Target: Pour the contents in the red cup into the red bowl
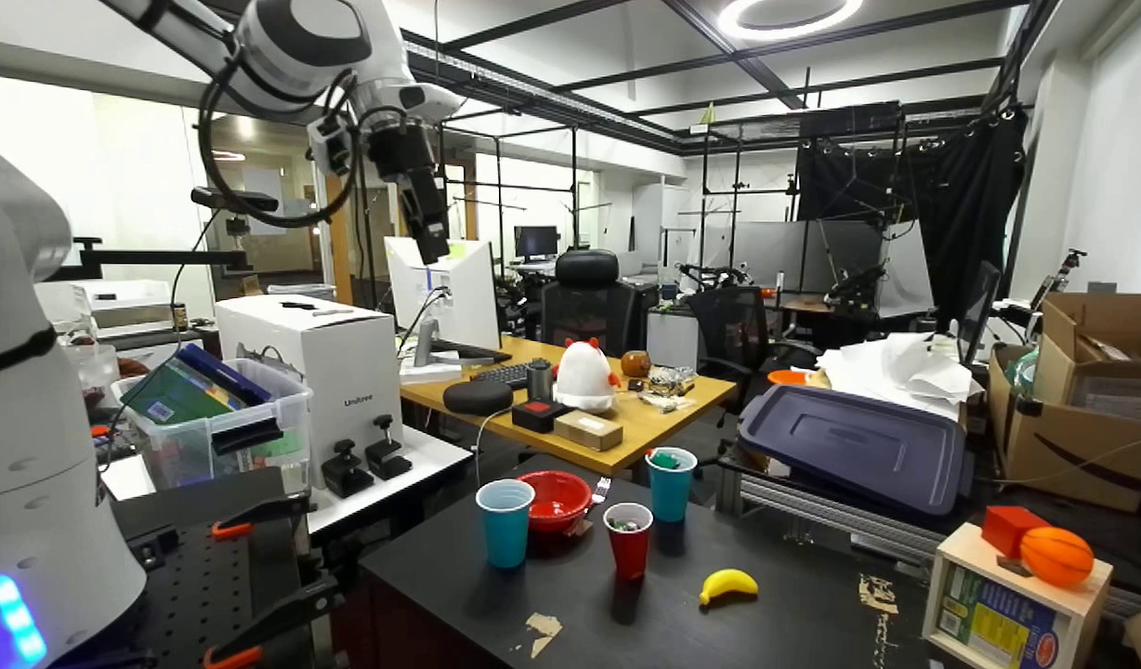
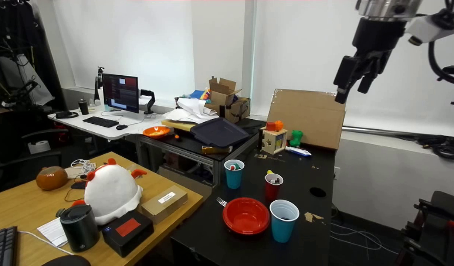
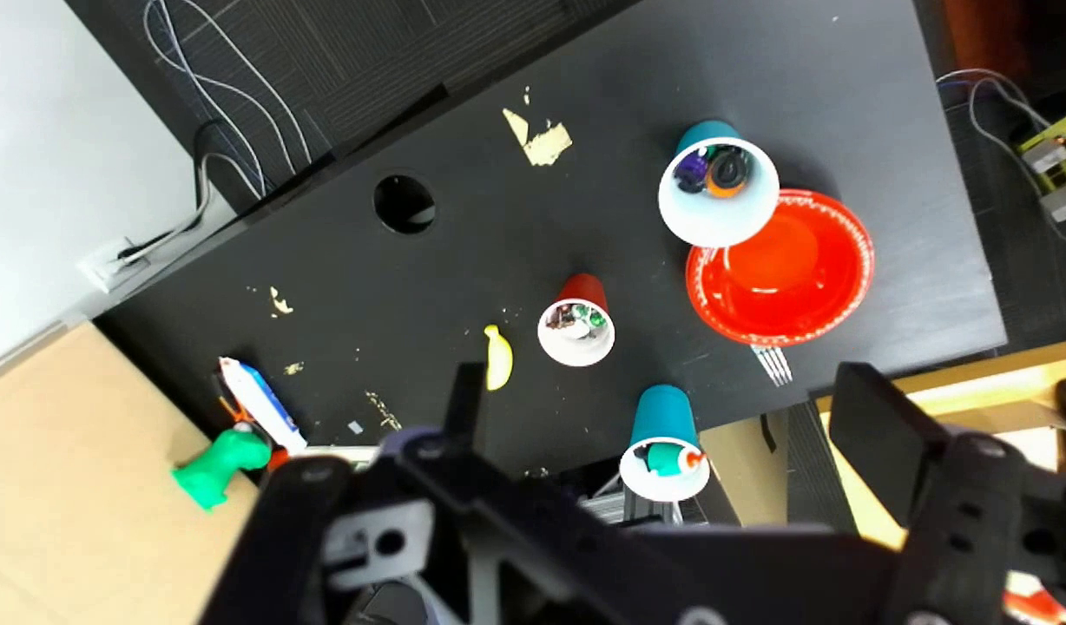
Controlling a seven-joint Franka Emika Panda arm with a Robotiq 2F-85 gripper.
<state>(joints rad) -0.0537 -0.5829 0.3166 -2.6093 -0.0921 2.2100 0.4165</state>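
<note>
Upright on the black table stands the red cup (image 1: 630, 556) (image 2: 272, 193) (image 3: 582, 288), with small green, white and brownish bits inside. The red bowl (image 1: 563, 505) (image 2: 246, 217) (image 3: 780, 260) sits nearby, apart from the cup, and nothing shows in it. High above the table hangs my gripper (image 1: 428, 253) (image 2: 352, 94) (image 3: 666, 371), well away from cup and bowl. Its fingers (image 3: 885, 434) are spread wide in the wrist view, and nothing is between them.
A teal cup (image 2: 282, 229) (image 3: 707, 133) with small items crowds the bowl's edge. Another teal cup (image 1: 671, 492) (image 3: 663, 412) stands near the table edge. A fork (image 3: 773, 365) lies partly under the bowl. A yellow banana (image 1: 729, 585) and a wooden box (image 2: 274, 141) are farther along.
</note>
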